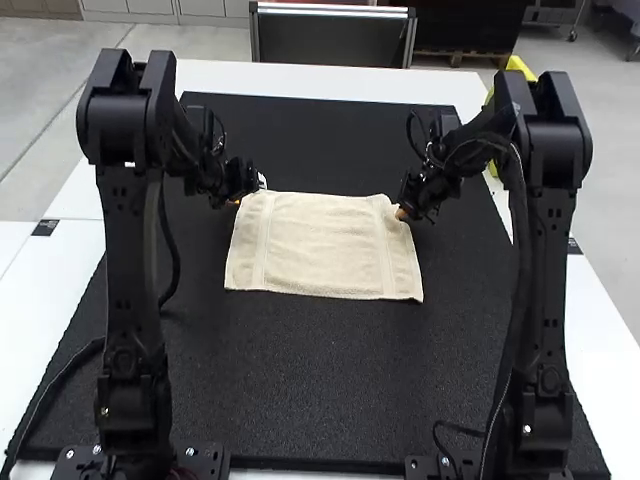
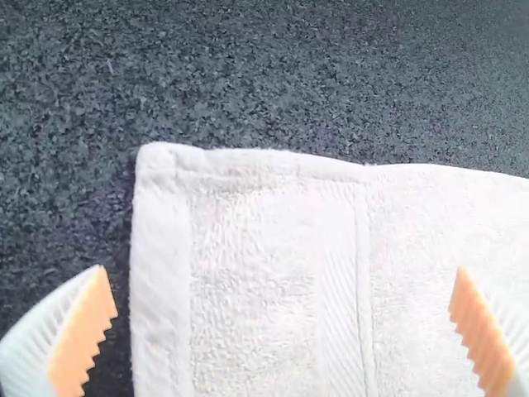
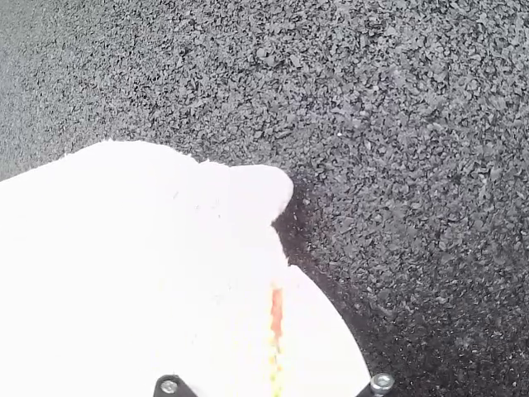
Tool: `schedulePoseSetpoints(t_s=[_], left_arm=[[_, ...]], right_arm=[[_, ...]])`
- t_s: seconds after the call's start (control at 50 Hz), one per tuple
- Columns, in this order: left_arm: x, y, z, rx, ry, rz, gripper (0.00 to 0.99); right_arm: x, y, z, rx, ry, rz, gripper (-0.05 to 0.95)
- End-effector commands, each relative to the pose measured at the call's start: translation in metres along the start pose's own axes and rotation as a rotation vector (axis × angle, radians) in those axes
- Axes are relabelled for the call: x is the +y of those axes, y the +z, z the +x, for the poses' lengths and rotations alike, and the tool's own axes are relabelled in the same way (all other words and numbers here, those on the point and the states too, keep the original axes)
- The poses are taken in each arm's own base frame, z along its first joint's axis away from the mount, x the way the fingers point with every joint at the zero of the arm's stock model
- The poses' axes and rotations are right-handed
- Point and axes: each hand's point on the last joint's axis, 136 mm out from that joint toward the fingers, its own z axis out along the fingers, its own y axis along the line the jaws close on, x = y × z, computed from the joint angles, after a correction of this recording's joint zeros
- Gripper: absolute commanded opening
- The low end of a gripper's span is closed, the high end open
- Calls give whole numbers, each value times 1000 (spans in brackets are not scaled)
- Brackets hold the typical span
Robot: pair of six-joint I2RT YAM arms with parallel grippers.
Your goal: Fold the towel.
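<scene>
The towel (image 1: pixel 325 245) lies spread and unfolded on the dark mat (image 1: pixel 330 390), its near edge flat and its far right corner puckered. The left gripper (image 2: pixel 281 270) stands at the far left corner with its fingers parted widely, one pad over the mat and the other over the cloth; it grips nothing. The right gripper (image 1: pixel 402 213) appears clenched on bunched cloth at the far right corner. Principal risk: uneven hold. Should the right side be drawn before the left has closed on fabric, the towel would likely skew or rotate, and the fold would come out crooked. Closing the left too high could miss the thin edge; too low, the pads could scrape the mat. The right grip, if shallow, may slip under tension, and its pucker could carry a crease into the fold.
</scene>
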Motion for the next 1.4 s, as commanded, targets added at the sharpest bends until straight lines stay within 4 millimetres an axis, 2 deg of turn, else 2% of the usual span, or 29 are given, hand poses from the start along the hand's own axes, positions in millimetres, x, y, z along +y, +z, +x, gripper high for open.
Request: schedulePoseSetpoints(t_s=[0.0, 0.28, 0.48, 1.04, 1.22, 1.38], left_arm=[[-4, 0, -18, -33, 48, 10, 957], [-2, 9, -19, -23, 59, 7, 957], [-13, 17, -12, -1, 79, 21, 957], [-36, 24, 0, 45, 106, 46, 957], [-35, 24, 2, 55, 107, 42, 954], [-33, 24, 2, 55, 107, 40, 836]], right_arm=[[21, -15, 3, 13, -10, -63, -23], [23, -15, 3, 16, -7, -70, -23], [23, -15, 3, 15, -6, -70, -23], [23, -18, 0, 8, -5, -71, -23], [24, -19, 0, 7, -5, -72, -23], [24, -18, 1, 9, -6, -73, -23]])
